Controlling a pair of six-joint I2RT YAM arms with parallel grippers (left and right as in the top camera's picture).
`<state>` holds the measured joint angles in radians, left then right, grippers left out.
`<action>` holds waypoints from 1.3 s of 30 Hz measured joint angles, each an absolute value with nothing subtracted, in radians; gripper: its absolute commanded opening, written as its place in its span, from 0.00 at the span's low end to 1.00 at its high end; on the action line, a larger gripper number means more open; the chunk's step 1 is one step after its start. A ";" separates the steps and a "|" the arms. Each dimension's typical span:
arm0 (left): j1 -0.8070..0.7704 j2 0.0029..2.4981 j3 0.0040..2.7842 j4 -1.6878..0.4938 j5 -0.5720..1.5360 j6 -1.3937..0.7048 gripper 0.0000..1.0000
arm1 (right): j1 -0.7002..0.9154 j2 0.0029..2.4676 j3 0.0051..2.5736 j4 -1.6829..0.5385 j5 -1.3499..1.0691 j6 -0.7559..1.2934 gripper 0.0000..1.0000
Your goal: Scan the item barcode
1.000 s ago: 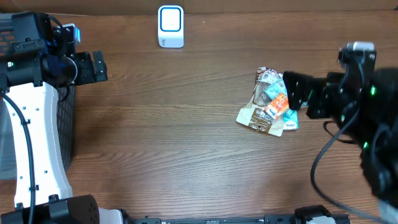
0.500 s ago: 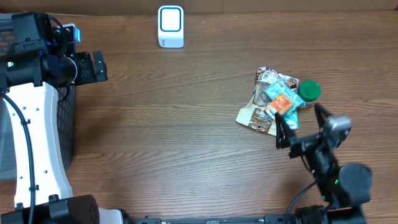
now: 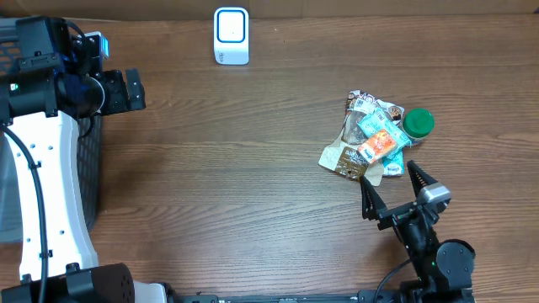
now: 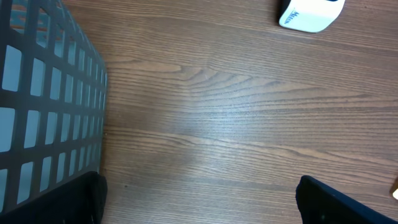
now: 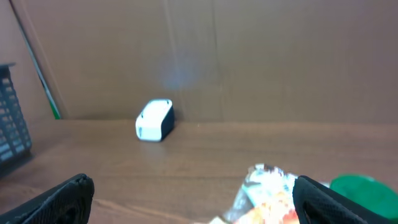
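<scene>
While my left gripper (image 3: 126, 91) hangs with fingers spread beside the basket (image 4: 43, 93), its camera catches only mesh, table (image 4: 249, 124) and the scanner's (image 3: 231, 35) corner. From above, the pile of snack packets (image 3: 370, 139) lies well right of the scanner, with a green lid (image 3: 418, 123) touching it. My right gripper (image 3: 389, 181), fingers wide apart, sits just beside the pile; its camera and the overhead one show the cardboard wall (image 5: 249, 50).
</scene>
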<state>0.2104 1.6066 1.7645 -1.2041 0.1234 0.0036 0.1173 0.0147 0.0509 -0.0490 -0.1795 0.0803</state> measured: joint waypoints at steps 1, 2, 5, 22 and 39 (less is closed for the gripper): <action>0.210 1.607 1.765 -1.204 0.123 0.004 1.00 | 0.117 0.015 0.039 -0.057 -0.180 0.079 1.00; 0.210 1.607 1.765 -1.204 0.123 0.004 0.99 | 0.118 0.015 0.029 -0.067 -0.180 0.078 1.00; 0.210 1.607 1.765 -1.204 0.123 0.004 0.99 | 0.117 0.015 0.019 -0.078 -0.180 0.078 1.00; 0.210 1.607 1.765 -1.204 0.123 0.004 1.00 | 0.117 0.015 0.019 -0.073 -0.180 0.079 1.00; 0.210 1.607 1.765 -1.204 0.123 0.004 1.00 | 0.118 0.015 0.019 -0.072 -0.180 0.078 1.00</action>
<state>0.2104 1.6066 1.7645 -1.2037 0.1234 0.0036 0.1177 0.0147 0.0185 -0.0723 -0.1799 0.0784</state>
